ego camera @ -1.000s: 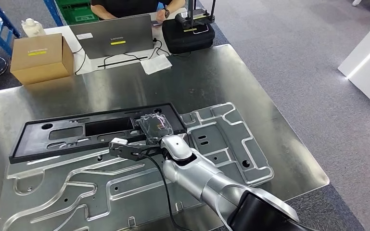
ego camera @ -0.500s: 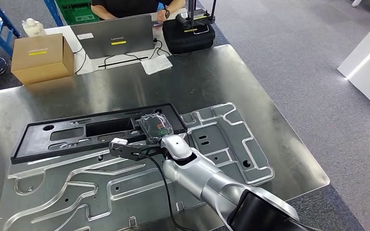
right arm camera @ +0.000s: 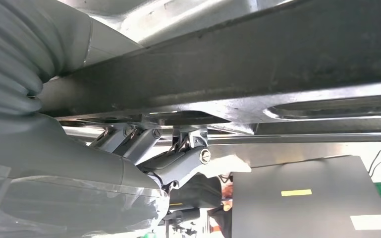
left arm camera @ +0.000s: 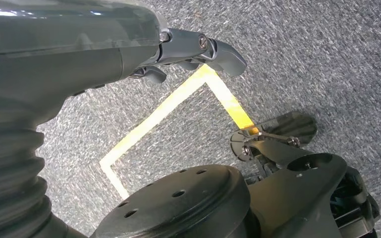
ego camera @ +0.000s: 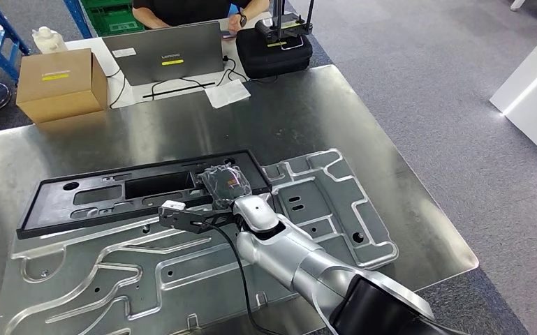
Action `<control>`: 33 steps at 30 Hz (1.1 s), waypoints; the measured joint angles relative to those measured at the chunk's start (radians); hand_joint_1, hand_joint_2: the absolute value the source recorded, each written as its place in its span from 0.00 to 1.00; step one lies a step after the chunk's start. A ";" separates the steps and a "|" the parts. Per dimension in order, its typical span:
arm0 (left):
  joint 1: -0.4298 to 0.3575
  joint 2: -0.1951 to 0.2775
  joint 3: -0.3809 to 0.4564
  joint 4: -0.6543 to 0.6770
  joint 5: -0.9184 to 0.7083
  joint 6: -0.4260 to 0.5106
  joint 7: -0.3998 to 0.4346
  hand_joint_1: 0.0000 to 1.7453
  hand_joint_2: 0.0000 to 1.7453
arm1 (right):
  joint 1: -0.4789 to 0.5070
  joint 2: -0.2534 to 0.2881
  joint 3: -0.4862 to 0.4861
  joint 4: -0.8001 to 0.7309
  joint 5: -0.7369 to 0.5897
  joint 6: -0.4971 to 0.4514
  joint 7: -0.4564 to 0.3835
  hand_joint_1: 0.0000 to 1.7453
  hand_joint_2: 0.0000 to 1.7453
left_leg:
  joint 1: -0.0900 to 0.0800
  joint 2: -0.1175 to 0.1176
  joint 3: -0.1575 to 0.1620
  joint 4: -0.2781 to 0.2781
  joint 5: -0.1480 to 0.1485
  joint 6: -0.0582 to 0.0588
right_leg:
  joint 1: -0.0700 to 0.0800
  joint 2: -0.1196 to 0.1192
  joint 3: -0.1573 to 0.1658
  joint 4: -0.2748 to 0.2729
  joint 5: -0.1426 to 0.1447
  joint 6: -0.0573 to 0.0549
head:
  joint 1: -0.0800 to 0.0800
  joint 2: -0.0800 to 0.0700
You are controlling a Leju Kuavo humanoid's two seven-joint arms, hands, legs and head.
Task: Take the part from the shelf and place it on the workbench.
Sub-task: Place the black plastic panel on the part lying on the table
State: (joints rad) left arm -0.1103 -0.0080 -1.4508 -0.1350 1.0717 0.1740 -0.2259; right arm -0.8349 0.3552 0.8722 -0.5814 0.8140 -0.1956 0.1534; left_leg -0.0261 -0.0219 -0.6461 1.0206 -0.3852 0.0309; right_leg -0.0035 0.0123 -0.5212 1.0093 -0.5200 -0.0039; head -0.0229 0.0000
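Observation:
A long black frame-like part [ego camera: 112,192] lies flat across a stamped metal panel [ego camera: 181,272] on the steel workbench [ego camera: 307,112]. My right hand [ego camera: 225,183], wrapped in clear plastic, sits at the part's right end and grips it. In the right wrist view the fingers [right arm camera: 178,158] curl against the edge of the black part [right arm camera: 277,59]. My left hand [left arm camera: 193,47] hangs beside my body above the grey carpet, its fingers loosely apart and holding nothing.
Behind the workbench, a white table holds a cardboard box [ego camera: 59,84], a grey laptop [ego camera: 164,52], a black case [ego camera: 276,49] and a paper sheet [ego camera: 227,92]. A person [ego camera: 181,8] sits behind the laptop. Yellow floor tape [left arm camera: 178,99] lies below my left hand.
The black part's left end has shifted very slightly on the panel. My right hand stays at the part's right end.

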 joint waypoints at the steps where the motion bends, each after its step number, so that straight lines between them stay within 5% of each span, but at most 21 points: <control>1: 0.000 0.000 0.000 0.000 0.000 0.000 -0.001 0.00 1.00 | -0.001 0.000 0.001 0.000 -0.001 0.003 0.002 1.00 1.00 | 0.000 0.000 0.000 0.000 0.000 0.000 | 0.000 0.000 0.000 0.000 0.000 0.000 | 0.000 0.000; 16: 0.009 0.001 0.009 0.000 0.059 -0.001 -0.090 0.00 1.00 | -0.011 0.000 0.014 0.006 0.015 0.061 -0.056 1.00 1.00 | 0.000 0.000 0.001 0.000 0.000 0.000 | 0.000 0.000 0.001 0.000 0.000 0.000 | 0.000 0.000; 24: 0.010 0.003 0.011 0.000 0.070 0.004 -0.093 0.00 1.00 | 0.010 0.005 0.133 -0.110 -0.081 0.144 -0.057 1.00 1.00 | 0.000 0.001 0.001 0.000 0.000 0.000 | 0.000 0.001 0.001 0.000 0.000 0.000 | 0.000 0.000; 33: 0.010 0.003 0.011 0.000 0.070 0.008 -0.095 0.00 1.00 | 0.015 0.008 0.222 -0.128 -0.121 0.124 -0.050 1.00 1.00 | 0.001 0.000 0.001 0.000 0.000 0.000 | 0.000 0.000 0.001 0.000 0.000 0.000 | 0.000 0.000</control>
State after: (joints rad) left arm -0.0999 -0.0053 -1.4401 -0.1350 1.1414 0.1816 -0.3208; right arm -0.8204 0.3632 1.0944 -0.7098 0.6928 -0.0713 0.1031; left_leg -0.0250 -0.0217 -0.6446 1.0206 -0.3853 0.0307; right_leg -0.0035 0.0125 -0.5200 1.0093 -0.5202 -0.0043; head -0.0229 0.0000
